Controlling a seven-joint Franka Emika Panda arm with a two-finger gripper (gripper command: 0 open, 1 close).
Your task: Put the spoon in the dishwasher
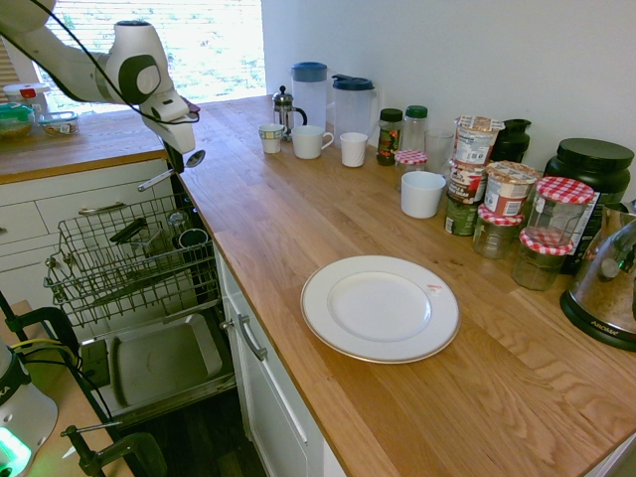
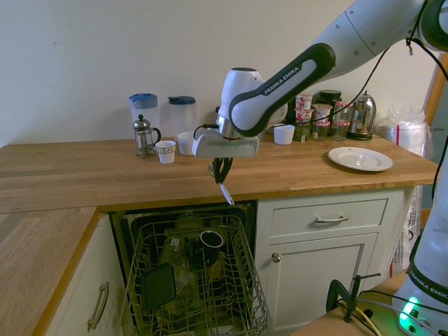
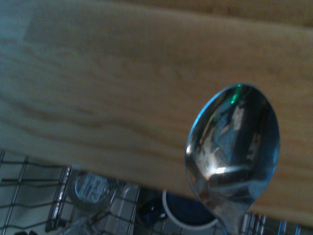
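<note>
My gripper (image 1: 176, 162) hangs just past the wooden counter's edge, above the pulled-out dishwasher rack (image 1: 129, 260), and is shut on the spoon (image 1: 195, 157). The spoon's round bowl points toward the counter, and its thin handle slants down over the rack. From the other side, the gripper (image 2: 221, 171) shows the handle of the spoon (image 2: 226, 193) poking out below it, over the back of the rack (image 2: 199, 294). The wrist view is filled by the shiny bowl of the spoon (image 3: 232, 147) against the counter edge. The dishwasher's grey door panel (image 1: 159, 360) lies open under the rack.
The rack holds a dark mug (image 2: 211, 240), a black dish (image 2: 159, 285) and some glassware. On the counter (image 1: 298, 229) are a white plate (image 1: 381, 306), mugs, jars, a French press (image 1: 285, 107) and jugs. White drawers (image 2: 329, 218) flank the dishwasher.
</note>
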